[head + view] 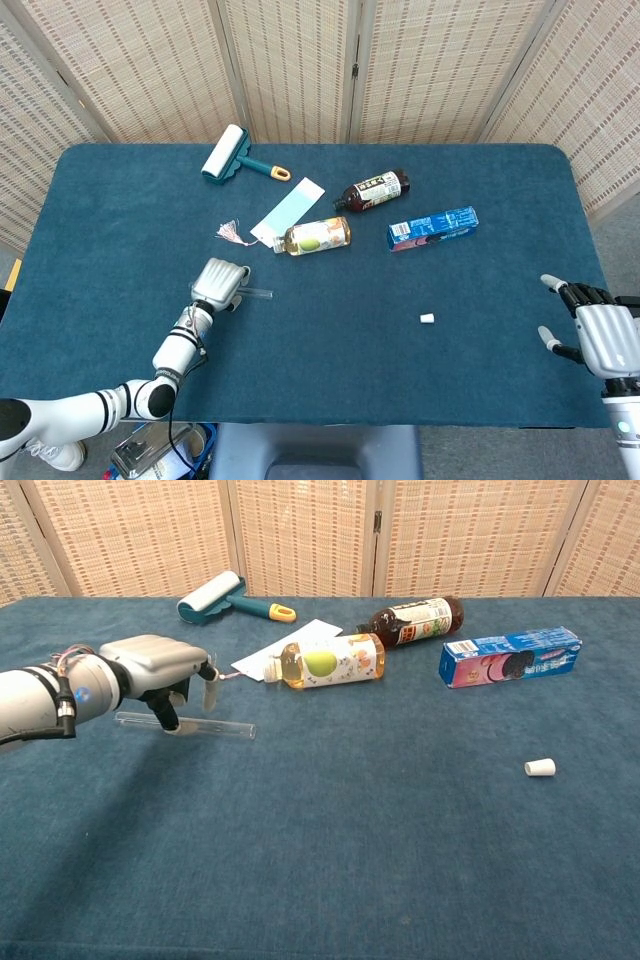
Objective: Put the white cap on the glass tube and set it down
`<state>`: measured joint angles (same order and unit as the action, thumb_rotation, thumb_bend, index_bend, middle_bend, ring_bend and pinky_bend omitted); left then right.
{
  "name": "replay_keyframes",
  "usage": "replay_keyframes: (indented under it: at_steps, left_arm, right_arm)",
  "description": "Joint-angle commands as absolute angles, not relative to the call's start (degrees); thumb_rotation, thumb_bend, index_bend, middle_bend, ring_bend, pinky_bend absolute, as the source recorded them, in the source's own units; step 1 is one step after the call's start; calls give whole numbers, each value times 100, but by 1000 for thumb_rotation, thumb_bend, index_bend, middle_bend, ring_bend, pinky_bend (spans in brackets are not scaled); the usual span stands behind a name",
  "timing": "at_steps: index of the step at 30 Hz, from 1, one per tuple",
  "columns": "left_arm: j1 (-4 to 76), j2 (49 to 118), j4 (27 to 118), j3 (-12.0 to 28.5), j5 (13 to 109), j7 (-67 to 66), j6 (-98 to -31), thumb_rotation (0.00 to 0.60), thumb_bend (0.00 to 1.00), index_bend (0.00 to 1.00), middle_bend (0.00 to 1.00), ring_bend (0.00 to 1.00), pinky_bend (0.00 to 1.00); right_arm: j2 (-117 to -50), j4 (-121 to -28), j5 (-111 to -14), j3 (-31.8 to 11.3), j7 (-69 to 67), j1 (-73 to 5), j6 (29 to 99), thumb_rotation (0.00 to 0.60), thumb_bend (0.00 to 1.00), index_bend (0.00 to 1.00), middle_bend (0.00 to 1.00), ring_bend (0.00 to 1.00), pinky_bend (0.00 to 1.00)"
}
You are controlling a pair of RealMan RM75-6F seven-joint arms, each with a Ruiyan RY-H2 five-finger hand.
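The glass tube (228, 729) lies flat on the blue table (330, 370), left of centre; only its right end (258, 293) shows past my left hand in the head view. My left hand (160, 666) (220, 282) hovers low over the tube's left half with fingers spread on both sides of it, holding nothing. The small white cap (427, 318) (540, 768) lies on its side to the right, far from the tube. My right hand (598, 335) hovers well above the table's right edge with fingers apart and empty; the chest view does not show it.
Behind the tube lie a yellow juice bottle (325, 662), a white-and-blue card (288, 211) and a pink tassel (230, 234). Further back are a lint roller (228, 155), a dark bottle (373, 189) and a blue cookie box (432, 228). Wicker screens stand behind the table.
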<state>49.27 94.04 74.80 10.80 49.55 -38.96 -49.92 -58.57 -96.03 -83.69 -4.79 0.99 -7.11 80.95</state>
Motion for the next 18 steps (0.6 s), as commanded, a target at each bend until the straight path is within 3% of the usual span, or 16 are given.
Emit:
replay_keyframes:
  at_steps: [1,18]
  left_arm:
    - [4967,9460,7378,1035,4879,-3935,-4988,600,295,454,1000,1000,1000]
    - [5098,9601,7055,934,4550,-3871,-4886,600,295,471,1000,1000,1000]
  right_arm:
    - [-5856,-9602,-8363,-475,90,-697,8111,600,262,190,314,258,265]
    - [-5885,-9581,-8329,-469,78,-693,8095,600,262,190,314,258,265]
